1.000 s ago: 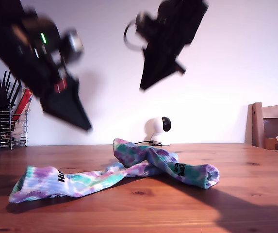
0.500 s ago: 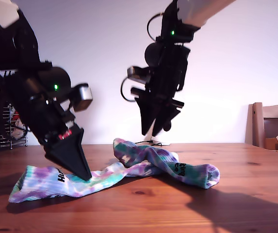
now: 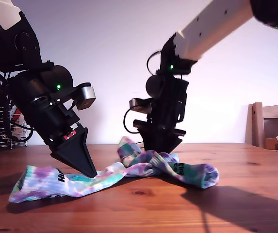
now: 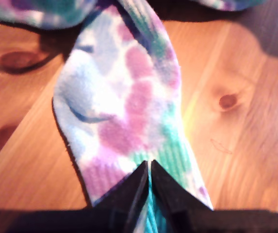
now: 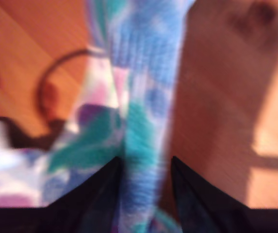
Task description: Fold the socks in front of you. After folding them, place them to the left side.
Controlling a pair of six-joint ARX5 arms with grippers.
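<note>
Table (image 3: pixel 255 194): brown wood with knots, fills the lower part of the exterior view. A wooden chair (image 3: pixel 272 121) stands at the exterior view's right and a wire rack (image 3: pixel 8 128) of utensils at its left.

Arms: both black with white upper links, and both angled down onto the table.

The socks (image 3: pixel 129 170): tie-dyed teal, purple and white, ribbed, with black lettering. They lie crossed in the middle of the table. One end stretches flat toward the exterior view's left. The other runs toward its right, with a raised hump between.

My first end effector (image 3: pixel 91 171): tip down on the flat stretch of sock, on the exterior view's left. In the first wrist view its jaws are all but together, with teal ribbing pinched in the thin slit.

My second end effector (image 3: pixel 160 145): down at the hump. The second wrist view is blurred. Its jaws stand apart, astride a strip of sock that fills the gap; whether they press it, I cannot tell.
</note>
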